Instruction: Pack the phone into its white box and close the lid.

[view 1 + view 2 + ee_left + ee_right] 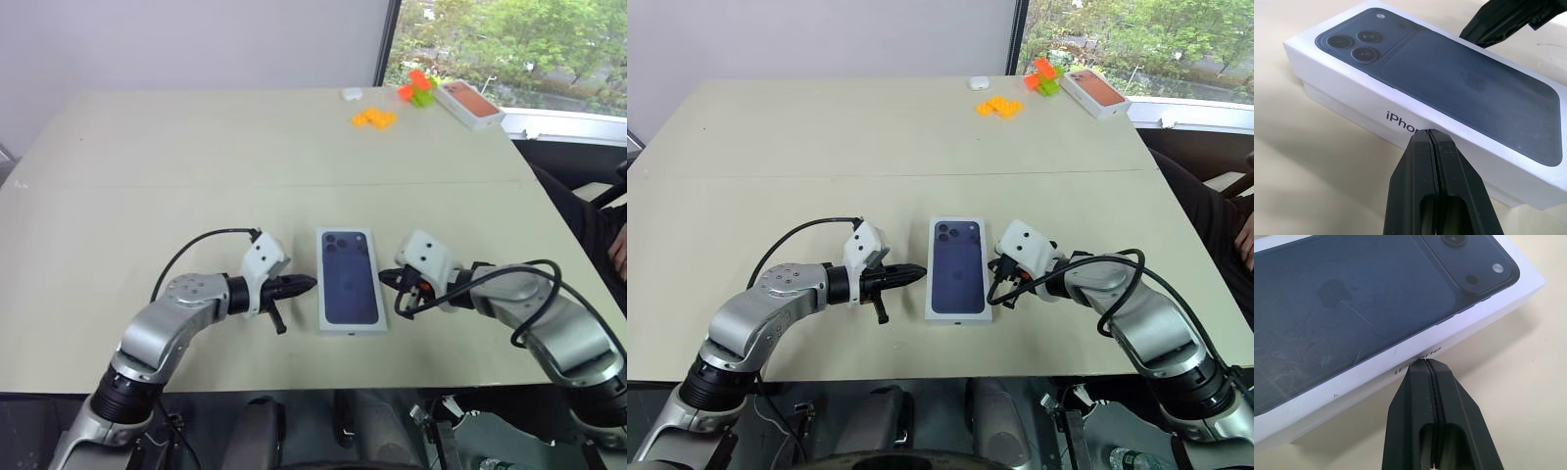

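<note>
Closed left claw (1431, 134) faces white lid (1400, 98) printed with dark-blue phone.

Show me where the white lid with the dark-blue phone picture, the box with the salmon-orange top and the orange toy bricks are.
White lid with the dark-blue phone picture (349, 277): left eye view, middle of its printed face.
Box with the salmon-orange top (469, 101): left eye view, its orange face.
Orange toy bricks (374, 118): left eye view, centre of the cluster.

On my feed I see a beige tabletop (196, 176). At its far right corner lies a box with a salmon-orange top (469, 104), with orange and green toy blocks (418, 88) just beside it. Nearer sit yellow-orange blocks (374, 118) and a small white object (352, 94).
</note>
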### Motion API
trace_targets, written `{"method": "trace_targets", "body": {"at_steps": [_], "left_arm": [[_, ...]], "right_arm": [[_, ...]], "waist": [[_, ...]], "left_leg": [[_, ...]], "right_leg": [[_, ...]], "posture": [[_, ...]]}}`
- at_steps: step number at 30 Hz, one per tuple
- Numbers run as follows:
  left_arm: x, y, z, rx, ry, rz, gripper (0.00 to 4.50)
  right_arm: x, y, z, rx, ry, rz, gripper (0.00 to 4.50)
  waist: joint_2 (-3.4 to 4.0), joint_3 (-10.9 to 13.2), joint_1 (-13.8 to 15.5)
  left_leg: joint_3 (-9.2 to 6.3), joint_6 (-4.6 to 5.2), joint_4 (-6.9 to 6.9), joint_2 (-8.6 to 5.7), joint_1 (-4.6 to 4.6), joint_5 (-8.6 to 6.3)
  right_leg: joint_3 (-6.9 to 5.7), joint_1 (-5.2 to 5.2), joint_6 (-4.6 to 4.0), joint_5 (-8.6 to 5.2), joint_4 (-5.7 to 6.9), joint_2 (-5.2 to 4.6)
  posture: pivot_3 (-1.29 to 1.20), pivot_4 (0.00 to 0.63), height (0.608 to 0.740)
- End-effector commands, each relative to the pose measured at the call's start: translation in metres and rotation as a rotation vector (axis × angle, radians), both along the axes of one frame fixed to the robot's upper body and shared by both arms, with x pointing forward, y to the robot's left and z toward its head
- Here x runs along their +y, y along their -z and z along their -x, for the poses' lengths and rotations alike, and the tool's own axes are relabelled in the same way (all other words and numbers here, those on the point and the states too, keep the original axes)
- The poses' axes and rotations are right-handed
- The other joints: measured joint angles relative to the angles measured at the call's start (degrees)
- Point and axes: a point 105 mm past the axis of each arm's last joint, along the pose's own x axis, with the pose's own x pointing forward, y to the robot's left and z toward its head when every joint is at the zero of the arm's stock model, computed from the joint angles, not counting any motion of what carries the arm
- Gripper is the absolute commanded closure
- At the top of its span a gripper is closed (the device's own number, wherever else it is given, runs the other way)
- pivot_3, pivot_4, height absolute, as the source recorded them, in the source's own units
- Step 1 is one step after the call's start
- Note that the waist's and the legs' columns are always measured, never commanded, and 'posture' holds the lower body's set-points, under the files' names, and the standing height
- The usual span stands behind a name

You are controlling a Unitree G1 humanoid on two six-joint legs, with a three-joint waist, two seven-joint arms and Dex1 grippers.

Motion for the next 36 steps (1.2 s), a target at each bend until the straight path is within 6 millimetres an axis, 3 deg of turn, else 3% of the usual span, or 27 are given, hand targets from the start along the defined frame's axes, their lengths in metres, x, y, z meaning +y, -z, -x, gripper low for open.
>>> {"method": "trace_targets", "body": {"at_steps": [1,6,13,22,28,36], "left_arm": [[-0.004,-0.008,0.002,-0.039,0.026,0.013,4.46],[0.008,-0.03,0.001,-0.03,-0.001,0.118,4.46],[0.01,-0.058,-0.01,-0.053,-0.023,0.239,4.46],[0.006,-0.041,-0.039,-0.095,-0.103,0.148,4.46],[-0.006,-0.046,-0.045,-0.112,-0.083,0.175,4.46],[-0.007,-0.042,-0.045,-0.114,-0.069,0.156,4.46]], "right_arm": [[0.011,-0.01,0.007,-0.042,-0.068,-0.011,4.5],[-0.008,-0.023,0.0,-0.085,-0.026,0.009,4.5],[-0.019,-0.038,0.013,-0.095,-0.093,-0.032,4.5],[0.01,-0.043,0.037,-0.062,-0.226,-0.117,4.5],[0.021,-0.021,0.054,0.008,-0.277,-0.075,4.5],[0.007,0.007,0.056,0.085,-0.224,0.015,4.5]], "waist": [[0.0,0.0,0.01],[0.0,0.0,0.02],[-0.02,0.01,0.19],[-0.02,0.01,0.1],[-0.03,0.01,0.24],[-0.04,0.0,0.15]], "left_leg": [[0.0,0.0,0.0,0.0,0.0,0.0],[0.0,0.0,0.0,0.01,-0.01,0.0],[-0.03,0.0,0.0,0.0,-0.01,0.0],[-0.06,0.0,-0.04,0.0,0.03,0.0],[-0.06,0.0,-0.04,0.0,-0.01,0.0],[-0.01,0.0,-0.04,-0.01,0.02,0.0]], "right_leg": [[0.0,0.0,0.0,0.0,0.0,0.0],[0.0,0.0,0.0,0.0,-0.01,0.0],[-0.04,0.07,0.01,0.0,-0.08,0.0],[-0.04,0.07,0.0,0.0,-0.08,0.07],[-0.04,0.07,0.0,0.0,-0.12,0.04],[-0.01,0.1,0.0,0.0,-0.17,-0.01]], "posture": [[0.0,0.15,0.74],[0.0,0.15,0.74],[0.0,0.15,0.74],[0.0,0.15,0.74],[0.0,0.15,0.74],[0.0,0.15,0.74]]}}
